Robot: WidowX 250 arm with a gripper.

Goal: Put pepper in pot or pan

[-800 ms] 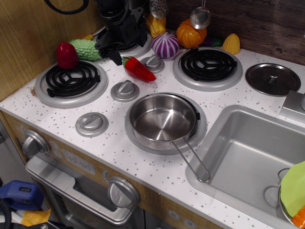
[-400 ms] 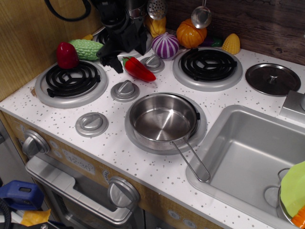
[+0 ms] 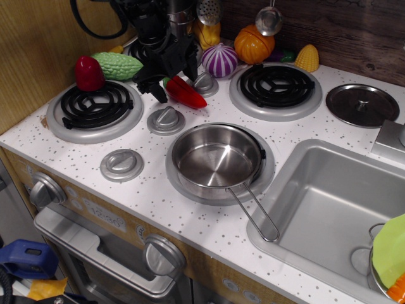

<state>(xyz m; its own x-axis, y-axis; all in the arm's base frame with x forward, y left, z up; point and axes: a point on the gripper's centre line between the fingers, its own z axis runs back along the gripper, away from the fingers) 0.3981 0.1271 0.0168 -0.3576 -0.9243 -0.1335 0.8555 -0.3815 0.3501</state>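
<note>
The end effector (image 3: 169, 75) hangs open over the stem end of the pepper (image 3: 184, 92), its dark fingers either side but apparently not clamped. The pepper lies on the speckled white tabletop (image 3: 209, 221) between two knobs, just behind the pan (image 3: 216, 156). A good grasp probably means dropping squarely over the thick stem end, closing across its width, then lifting clear of the knobs. A wooden wall stands at left.

Red pepper (image 3: 184, 92); steel pan (image 3: 216, 158); white speckled counter (image 3: 190, 215).
</note>
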